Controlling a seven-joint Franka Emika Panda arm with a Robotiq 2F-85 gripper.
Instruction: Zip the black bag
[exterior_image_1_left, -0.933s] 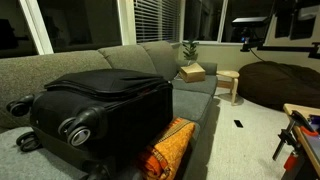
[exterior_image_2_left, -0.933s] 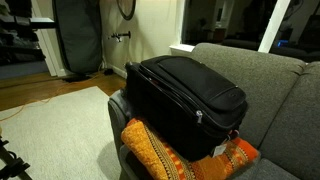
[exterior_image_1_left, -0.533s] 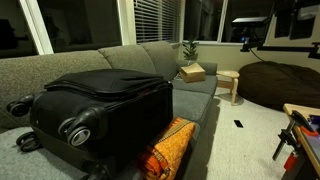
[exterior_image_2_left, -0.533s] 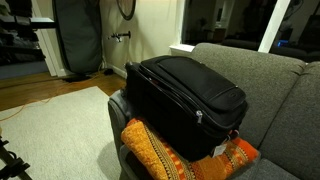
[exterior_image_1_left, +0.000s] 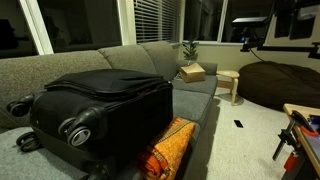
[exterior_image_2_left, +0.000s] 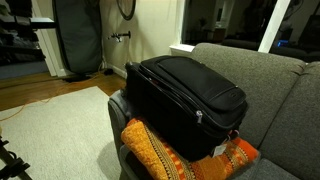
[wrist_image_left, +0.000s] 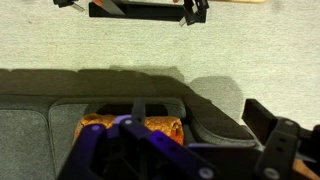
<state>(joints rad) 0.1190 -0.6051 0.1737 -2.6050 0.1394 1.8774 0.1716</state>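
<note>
The black bag (exterior_image_1_left: 100, 105) is a large soft-sided suitcase lying on the grey sofa, its grey-hubbed wheels (exterior_image_1_left: 75, 126) facing the camera. It also shows in an exterior view (exterior_image_2_left: 185, 90), where the lid is down and a zipper pull (exterior_image_2_left: 200, 115) hangs at the front edge. My gripper (wrist_image_left: 200, 118) appears in the wrist view, high above the sofa arm. Its two dark fingers are spread wide with nothing between them. In the wrist view I cannot make out the bag below the gripper body.
An orange patterned blanket (exterior_image_1_left: 170, 145) (exterior_image_2_left: 160, 150) (wrist_image_left: 130, 128) is wedged under the bag's front. A dark beanbag (exterior_image_1_left: 280, 85), a small stool (exterior_image_1_left: 230, 82) and a cardboard box (exterior_image_1_left: 192, 72) stand beyond. Pale carpet (wrist_image_left: 160, 45) lies in front of the sofa.
</note>
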